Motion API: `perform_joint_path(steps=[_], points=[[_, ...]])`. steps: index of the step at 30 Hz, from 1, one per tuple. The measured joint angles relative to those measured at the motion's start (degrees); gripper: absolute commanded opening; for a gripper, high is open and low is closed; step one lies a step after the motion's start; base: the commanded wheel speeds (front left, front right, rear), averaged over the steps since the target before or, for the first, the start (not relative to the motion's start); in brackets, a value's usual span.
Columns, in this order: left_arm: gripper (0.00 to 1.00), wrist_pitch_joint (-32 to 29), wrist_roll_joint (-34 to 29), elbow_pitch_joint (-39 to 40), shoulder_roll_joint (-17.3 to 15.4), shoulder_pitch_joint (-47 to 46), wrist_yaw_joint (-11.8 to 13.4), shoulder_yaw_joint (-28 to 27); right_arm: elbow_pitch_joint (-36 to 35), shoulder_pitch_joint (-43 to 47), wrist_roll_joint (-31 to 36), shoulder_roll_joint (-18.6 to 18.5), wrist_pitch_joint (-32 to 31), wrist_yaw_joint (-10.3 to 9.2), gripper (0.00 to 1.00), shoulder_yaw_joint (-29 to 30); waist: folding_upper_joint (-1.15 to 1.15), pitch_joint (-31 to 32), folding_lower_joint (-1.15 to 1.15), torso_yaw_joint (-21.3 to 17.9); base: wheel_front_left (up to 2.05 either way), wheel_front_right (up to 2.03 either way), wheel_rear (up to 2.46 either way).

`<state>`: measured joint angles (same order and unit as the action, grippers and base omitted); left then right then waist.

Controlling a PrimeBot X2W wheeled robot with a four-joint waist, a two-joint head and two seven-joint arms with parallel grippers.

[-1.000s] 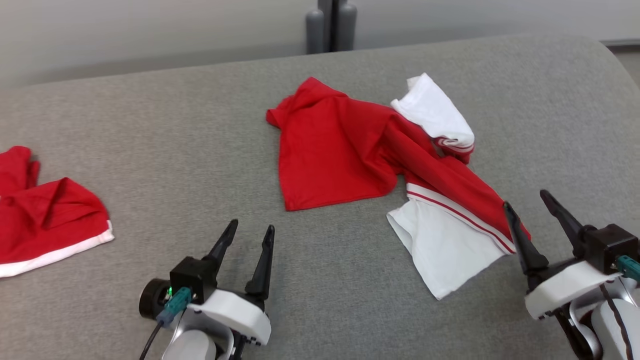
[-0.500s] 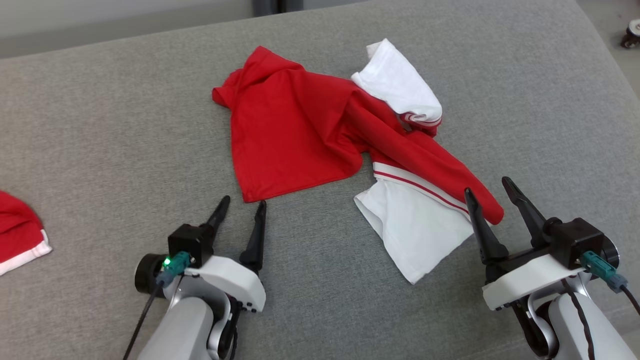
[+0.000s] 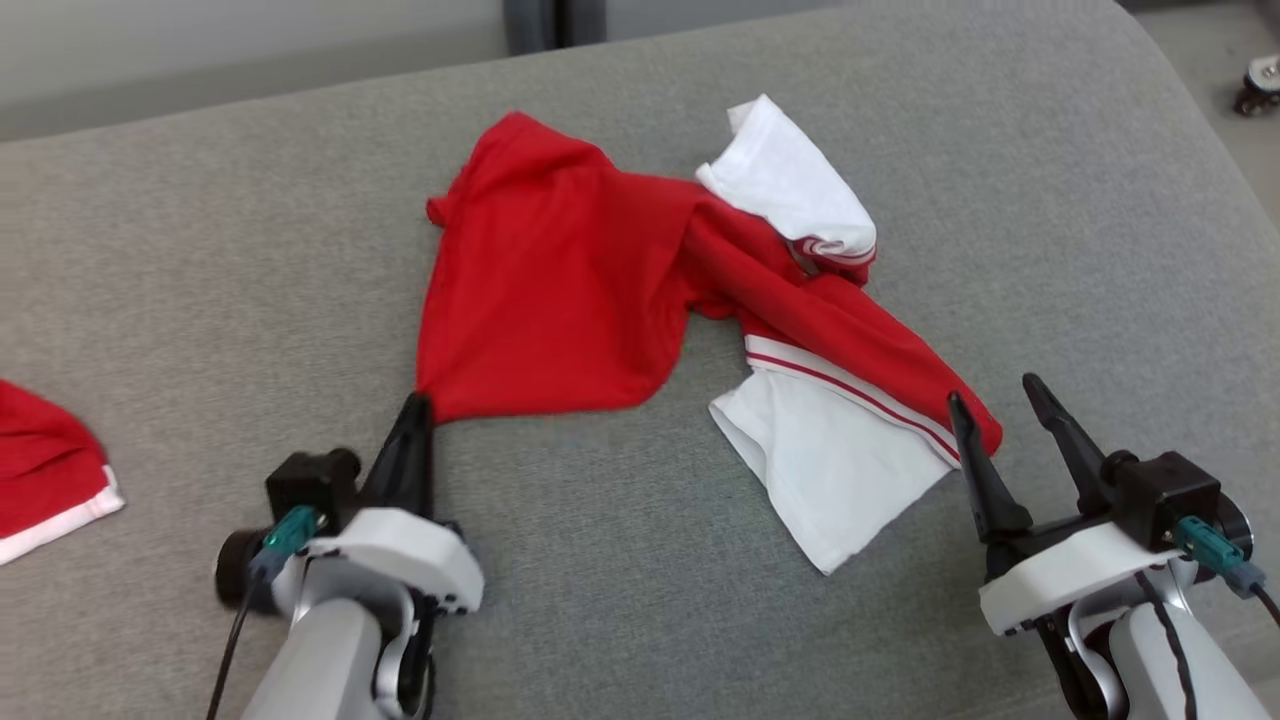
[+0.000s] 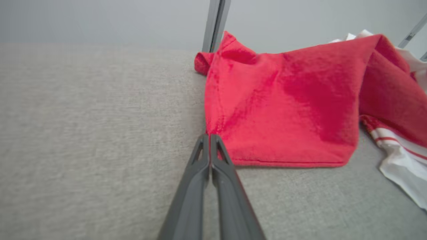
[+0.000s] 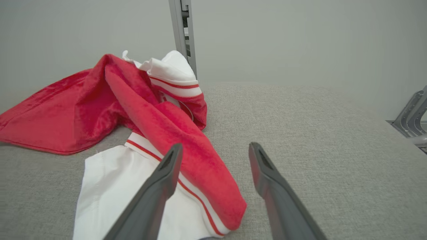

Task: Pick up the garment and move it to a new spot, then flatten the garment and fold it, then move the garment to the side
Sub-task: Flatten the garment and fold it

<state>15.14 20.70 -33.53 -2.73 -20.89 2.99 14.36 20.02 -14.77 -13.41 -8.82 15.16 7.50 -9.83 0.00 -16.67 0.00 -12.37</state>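
Both grippers are at the garment (image 3: 550, 290): the left gripper (image 3: 418, 400) is pinching its corner between closed tips; the right gripper (image 3: 992, 390) is hovering wide open, empty, sleeve (image 3: 900, 370) just ahead. Lifting slowly is looking wisest, lest the corner slip.

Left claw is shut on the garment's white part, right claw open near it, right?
No: the left claw is shut on a red corner of the garment, as the left wrist view shows. The right claw is open near it.

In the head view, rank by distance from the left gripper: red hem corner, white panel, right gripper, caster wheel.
1. red hem corner, pinched by the left gripper.
2. white panel, centre-right.
3. right gripper, lower right.
4. caster wheel, top right.
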Motion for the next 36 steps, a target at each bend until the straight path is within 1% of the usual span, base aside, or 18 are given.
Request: perform_joint_path(steps=[5,12,13,14,15,16,20,27,31,36], points=[[0.0,0.0,-2.6,1.4,0.0,5.8,0.5,-6.2,1.1,1.6,-0.3,0.1,0.0,0.0,1.0,-0.4,0.0,3.1,0.0,2.7,0.0,0.0,0.0],[0.0,0.0,-5.6,2.2,0.0,12.7,0.0,-13.5,2.6,4.0,-0.4,1.0,0.0,0.0,1.0,-0.9,0.0,8.6,0.0,6.5,0.0,0.0,0.0],[0.1,0.0,-5.7,2.3,0.0,13.6,0.0,-14.2,2.8,4.4,-0.5,1.1,0.0,0.0,1.0,-0.9,0.0,9.4,0.0,7.0,0.0,0.0,0.0],[0.48,0.0,-6.0,2.5,0.0,14.6,-0.1,-15.0,2.9,4.8,-0.5,1.2,0.0,0.0,1.0,-0.8,0.0,10.2,0.0,7.4,0.0,0.0,0.0],[0.88,0.0,-6.3,2.8,0.0,15.5,-0.2,-15.5,3.0,5.2,-0.5,1.3,0.0,0.0,1.0,-0.8,0.0,11.1,0.0,7.8,0.0,0.0,0.0],[1.0,0.0,-6.5,3.1,0.0,16.4,-0.3,-16.1,3.1,5.7,-0.6,1.5,0.0,0.0,1.0,-0.8,0.0,11.9,0.0,8.1,0.0,0.0,0.0],[1.0,0.0,-7.0,6.7,-0.1,20.1,-0.3,-17.5,3.4,7.6,-0.3,2.4,0.0,0.0,1.0,-0.7,0.0,14.9,0.0,9.3,0.0,0.0,0.0],[1.0,0.0,-7.8,10.7,0.0,23.8,-0.5,-16.3,3.1,10.2,0.8,3.7,0.0,0.01,1.0,0.8,0.0,17.7,0.0,10.8,0.0,0.0,0.0],[1.0,0.0,-7.7,11.4,-0.1,24.2,-0.4,-15.3,3.2,10.9,1.1,4.2,0.0,0.0,1.0,1.2,0.0,18.1,0.0,10.9,0.0,0.0,0.0],[1.0,0.0,-7.3,11.3,0.0,24.1,-0.4,-14.0,4.5,11.0,2.0,4.4,0.0,0.0,1.0,0.8,0.0,17.0,0.0,10.6,0.0,0.0,0.0]])
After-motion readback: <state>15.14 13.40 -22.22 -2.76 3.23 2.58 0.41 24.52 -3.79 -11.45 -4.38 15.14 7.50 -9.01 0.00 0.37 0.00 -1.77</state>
